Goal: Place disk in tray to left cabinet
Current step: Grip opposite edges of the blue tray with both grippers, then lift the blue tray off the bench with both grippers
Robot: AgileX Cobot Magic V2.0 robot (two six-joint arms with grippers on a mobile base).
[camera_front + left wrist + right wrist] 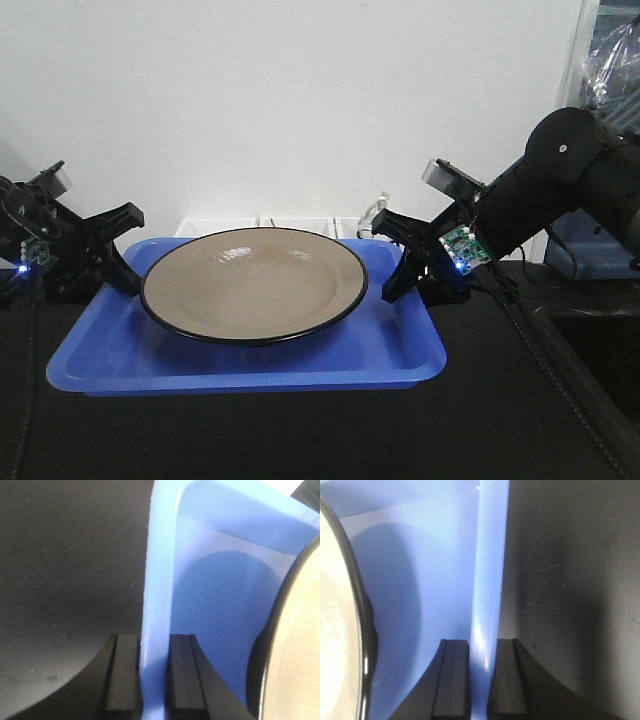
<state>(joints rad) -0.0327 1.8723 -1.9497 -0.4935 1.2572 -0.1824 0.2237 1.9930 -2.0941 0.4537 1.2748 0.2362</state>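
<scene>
Both my pincers are clamped on the tray (250, 365). My left gripper (122, 272) pinches its short wall at 9 o'clock, and my right gripper (402, 272) pinches the opposite wall at 3 o'clock. The disk (250, 285) lies in the middle of the tray, tan face up with its black rim showing all round. I cannot tell whether the tray rests on the dark table (300, 440) or hangs above it.

The only print is on a small green circuit board (462, 246) on each of my wrists, and its marks are too small to read. A blue light (22, 268) glows on my left wrist.

Only the front view shows both arms, the whole disk and a row of white bins (290, 224) at 12 o'clock behind the tray, against a white wall.

My left wrist view gives the grip up close. The left gripper (154, 676) has one black pad (122, 675) outside the blue wall (157, 580) and one inside it. Both pads press the plastic, and the disk (300, 650) is at 3 o'clock, apart from the pads.

My right wrist view mirrors it. The right gripper (483, 677) squeezes the wall (490, 555), with the disk (337, 645) at 9 o'clock and fine scratches on the table (570, 580) at 2 o'clock.
</scene>
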